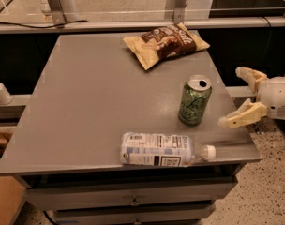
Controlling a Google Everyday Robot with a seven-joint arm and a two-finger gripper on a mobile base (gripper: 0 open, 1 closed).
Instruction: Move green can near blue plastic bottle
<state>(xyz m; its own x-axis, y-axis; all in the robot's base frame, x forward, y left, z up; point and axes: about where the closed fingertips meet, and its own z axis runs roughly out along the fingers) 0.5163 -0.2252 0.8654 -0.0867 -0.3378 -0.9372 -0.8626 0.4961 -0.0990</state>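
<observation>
The green can [194,101] stands upright on the grey table [95,93], right of centre, with its silver top showing. The blue plastic bottle [163,149] lies on its side near the table's front edge, its white cap pointing right, just in front of the can. My gripper [235,96] is off the table's right edge, to the right of the can and apart from it. Its two cream fingers [240,116] are spread open and hold nothing.
A tan-and-brown snack bag [167,43] lies at the back of the table. Drawers [133,201] sit under the tabletop. A metal rail [133,25] runs behind the table. Speckled floor [269,191] lies to the right.
</observation>
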